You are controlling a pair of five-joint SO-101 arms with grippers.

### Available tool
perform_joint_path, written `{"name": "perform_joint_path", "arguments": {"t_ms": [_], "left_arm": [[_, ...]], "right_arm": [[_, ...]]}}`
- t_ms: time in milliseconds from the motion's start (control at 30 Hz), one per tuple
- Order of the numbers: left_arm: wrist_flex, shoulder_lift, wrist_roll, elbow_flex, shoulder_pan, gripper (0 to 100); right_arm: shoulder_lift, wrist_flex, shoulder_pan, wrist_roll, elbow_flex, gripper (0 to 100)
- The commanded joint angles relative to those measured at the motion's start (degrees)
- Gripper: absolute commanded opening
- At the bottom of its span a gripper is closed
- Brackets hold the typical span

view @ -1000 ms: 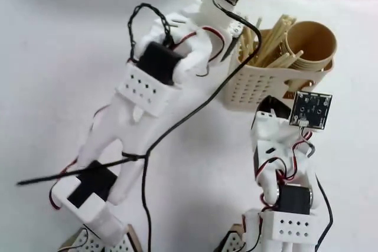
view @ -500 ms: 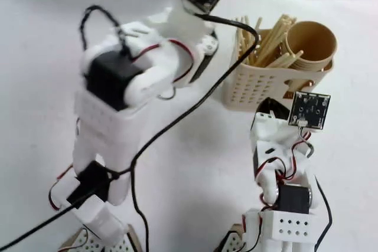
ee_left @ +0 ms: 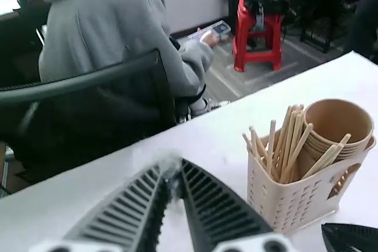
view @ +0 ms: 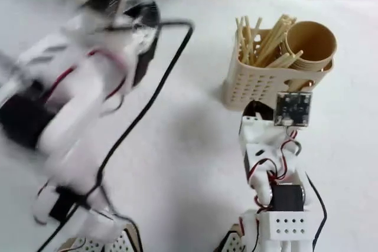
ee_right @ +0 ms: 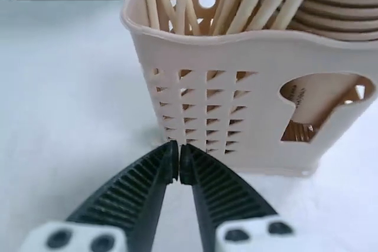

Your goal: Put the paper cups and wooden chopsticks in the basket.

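High view: basket [view: 260,87] upright on white table [view: 195,163], with wooden chopsticks [view: 260,36] and stacked paper cups [view: 311,42] inside. Right arm [view: 274,169] just beside basket, left arm [view: 71,104] well apart.
Left wrist view: left gripper [ee_left: 172,181] pressed together, holding nothing, basket farther off.
Right wrist view: right gripper [ee_right: 178,159] pressed together, holding nothing, tips near basket wall.

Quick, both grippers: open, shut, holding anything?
Left gripper: shut, holding nothing.
Right gripper: shut, holding nothing, tips just in front of the basket.
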Motion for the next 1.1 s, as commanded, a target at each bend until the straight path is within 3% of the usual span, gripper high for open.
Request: {"name": "perform_joint_path", "arguments": {"t_ms": [0,233,533,800,1067], "left_arm": [[0.2,-10.2,0.6,6.0,-0.1,2],[-2.0,-35.4,-2.3,35.8,-0.7,2],[-15.5,-69.2,-2.5,79.6,-1.1,2],[-29.9,-93.6,-6.1,114.0,-14.1,2],[-35.1,-101.0,-6.8,135.0,-20.2,2]], "right_arm": [[-0.7,-0.7,-1.5,1.1,-0.4,1.8],[-0.7,-0.7,-3.2,1.4,0.9,1.8],[-0.7,-0.8,-3.5,1.5,0.9,2.0],[-0.8,0.9,-5.9,1.3,1.9,2.0],[-0.8,3.4,-7.2,1.5,6.6,1.8]]}}
